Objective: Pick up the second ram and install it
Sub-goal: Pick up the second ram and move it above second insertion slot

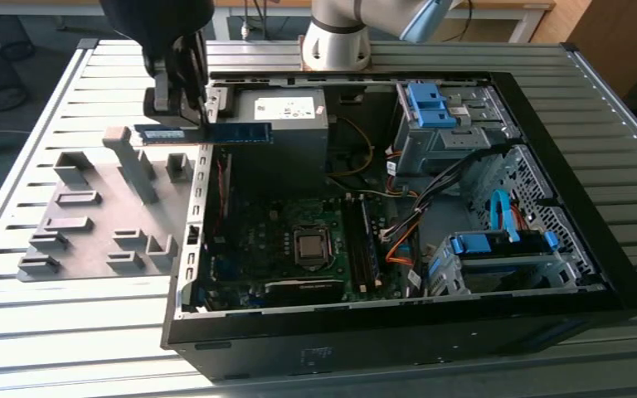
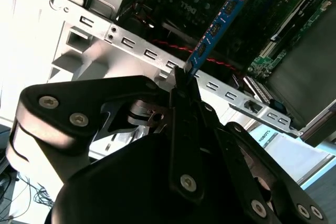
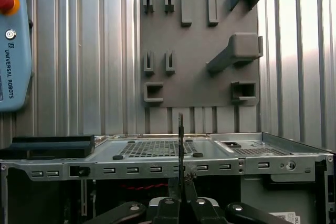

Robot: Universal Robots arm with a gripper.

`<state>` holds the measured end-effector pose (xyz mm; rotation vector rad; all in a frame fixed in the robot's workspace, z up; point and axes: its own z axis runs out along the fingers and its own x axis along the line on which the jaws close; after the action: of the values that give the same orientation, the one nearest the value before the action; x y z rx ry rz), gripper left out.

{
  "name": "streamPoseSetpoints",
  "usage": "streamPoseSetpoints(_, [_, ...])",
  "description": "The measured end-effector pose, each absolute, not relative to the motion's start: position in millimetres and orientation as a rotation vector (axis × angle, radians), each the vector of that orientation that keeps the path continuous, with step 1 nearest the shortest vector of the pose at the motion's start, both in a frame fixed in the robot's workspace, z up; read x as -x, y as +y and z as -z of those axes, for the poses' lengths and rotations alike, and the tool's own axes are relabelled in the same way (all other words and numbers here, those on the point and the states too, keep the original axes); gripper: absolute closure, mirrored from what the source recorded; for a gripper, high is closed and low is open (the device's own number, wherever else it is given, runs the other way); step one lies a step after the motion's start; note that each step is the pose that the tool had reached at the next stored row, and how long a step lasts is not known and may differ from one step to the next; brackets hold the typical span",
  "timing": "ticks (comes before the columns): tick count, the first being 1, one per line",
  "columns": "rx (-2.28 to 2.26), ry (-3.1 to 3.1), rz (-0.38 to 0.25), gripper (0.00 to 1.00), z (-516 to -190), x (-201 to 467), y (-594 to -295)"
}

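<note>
The second ram (image 1: 235, 133) is a thin blue-green strip that hangs level over the open computer case's (image 1: 584, 249) side rail, on the exterior view's left. My gripper (image 1: 200, 126) is shut on it near its middle, coming down from above. In the second wrist view the ram (image 2: 218, 24) sticks out beyond the black fingers (image 2: 184, 85), over the case's metal rail (image 2: 147, 53) and the motherboard. In the first wrist view the ram (image 3: 180, 140) shows edge-on as a thin dark line above my gripper (image 3: 181, 182).
A grey holder plate (image 1: 86, 224) with raised blocks lies on the slatted table beside the case. Inside the case are the motherboard (image 1: 296, 240), a power supply (image 1: 279, 112), cables and blue drive brackets (image 1: 430, 104). The arm's base (image 1: 335, 41) stands behind. A pendant (image 3: 13, 40) lies on the table.
</note>
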<state>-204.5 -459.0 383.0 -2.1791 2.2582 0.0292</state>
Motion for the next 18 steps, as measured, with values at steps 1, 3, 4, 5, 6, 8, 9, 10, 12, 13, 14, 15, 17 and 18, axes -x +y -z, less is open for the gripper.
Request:
streamPoseSetpoints(1, [2.179, 2.258, -0.029, 0.86, -383.0, 203.5, -459.0])
streamPoseSetpoints(3, [2.179, 2.258, -0.029, 0.86, -383.0, 201.8, -459.0])
streamPoseSetpoints(4, [2.179, 2.258, -0.029, 0.86, -383.0, 200.8, -459.0])
streamPoseSetpoints(5, [2.179, 2.258, -0.029, 0.86, -383.0, 199.9, -459.0])
streamPoseSetpoints(6, [2.179, 2.258, -0.029, 0.86, -383.0, 198.9, -459.0])
streamPoseSetpoints(8, [2.179, 2.258, -0.029, 0.86, -383.0, 196.9, -459.0])
streamPoseSetpoints(9, [2.179, 2.258, -0.029, 0.86, -383.0, 196.0, -459.0])
streamPoseSetpoints(10, [2.179, 2.258, -0.029, 0.86, -383.0, 195.1, -459.0])
streamPoseSetpoints(12, [2.179, 2.258, -0.029, 0.86, -383.0, 193.2, -459.0])
streamPoseSetpoints(13, [2.179, 2.258, -0.029, 0.86, -383.0, 192.3, -459.0])
streamPoseSetpoints(14, [2.179, 2.258, -0.029, 0.86, -383.0, 191.4, -459.0])
streamPoseSetpoints(15, [2.179, 2.258, -0.029, 0.86, -383.0, 190.5, -459.0])
streamPoseSetpoints(17, [2.179, 2.258, -0.029, 0.86, -383.0, 188.8, -459.0])
streamPoseSetpoints(18, [2.179, 2.258, -0.029, 0.86, -383.0, 187.9, -459.0])
